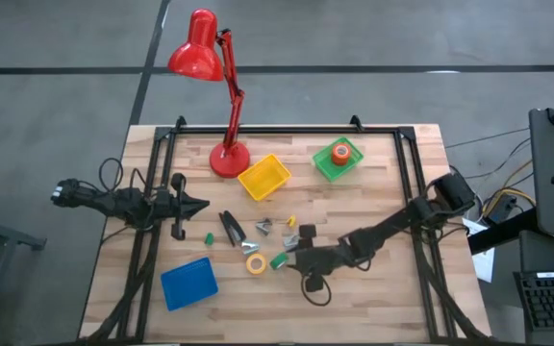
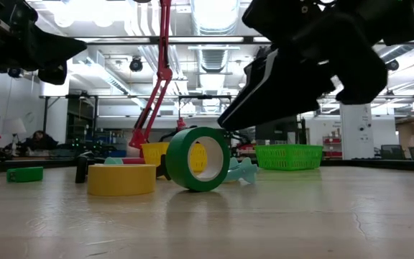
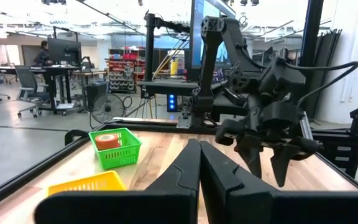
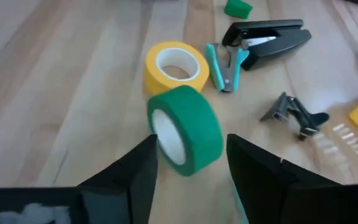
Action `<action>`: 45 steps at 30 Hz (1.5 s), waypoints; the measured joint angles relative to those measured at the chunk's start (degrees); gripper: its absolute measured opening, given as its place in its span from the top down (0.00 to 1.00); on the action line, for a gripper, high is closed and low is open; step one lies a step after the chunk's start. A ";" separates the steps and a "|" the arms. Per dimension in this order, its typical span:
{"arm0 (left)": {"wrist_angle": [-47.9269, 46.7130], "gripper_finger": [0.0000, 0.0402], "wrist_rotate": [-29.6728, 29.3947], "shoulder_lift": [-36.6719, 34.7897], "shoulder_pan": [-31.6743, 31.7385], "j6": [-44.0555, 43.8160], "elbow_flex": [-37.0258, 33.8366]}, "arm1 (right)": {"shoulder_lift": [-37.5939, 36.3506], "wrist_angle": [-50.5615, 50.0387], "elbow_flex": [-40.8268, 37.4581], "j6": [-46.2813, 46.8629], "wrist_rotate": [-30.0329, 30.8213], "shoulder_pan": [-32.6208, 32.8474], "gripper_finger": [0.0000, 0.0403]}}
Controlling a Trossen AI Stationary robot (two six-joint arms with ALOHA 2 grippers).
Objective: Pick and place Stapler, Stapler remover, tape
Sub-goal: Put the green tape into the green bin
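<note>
A green tape roll (image 4: 188,134) stands on its edge on the table, also in the low view (image 2: 198,159). A yellow roll (image 4: 176,65) lies flat just beyond it. The black stapler (image 4: 272,38) lies on the wood, with a teal staple remover (image 4: 222,65) beside it. My right gripper (image 4: 191,143) is open and low over the table (image 1: 292,254), its fingertips still short of and above the green roll. An orange roll (image 1: 342,152) sits in the green basket (image 1: 327,165). My left gripper (image 3: 198,180) is shut and hovers at the table's left (image 1: 196,204), away from these things. My right gripper has neither finger (image 4: 146,158) down beside the green roll yet. The roll rests on the table on its rim.
A red desk lamp (image 1: 227,159) stands at the far side, next to a yellow basket (image 1: 264,179). A blue tray (image 1: 188,284) lies near the front left. A grey metal clip-like piece (image 4: 294,114), a small green piece (image 1: 209,237) and a yellow bit (image 1: 291,222) lie mid-table.
</note>
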 joint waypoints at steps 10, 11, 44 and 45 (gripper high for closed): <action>-0.11 0.98 0.02 0.00 0.00 0.00 0.00 | 4.18 4.69 0.35 1.28 2.27 0.43 0.43; -0.13 0.98 0.00 0.00 -0.01 0.01 0.00 | 4.64 5.16 0.35 1.11 2.78 0.43 0.42; -0.82 0.98 0.01 0.09 0.01 0.00 0.01 | 6.60 8.24 3.39 -15.20 -7.67 -5.48 0.56; -0.83 0.98 0.01 0.09 0.01 -0.01 0.01 | 6.64 8.32 3.47 -15.20 -8.08 -5.60 0.57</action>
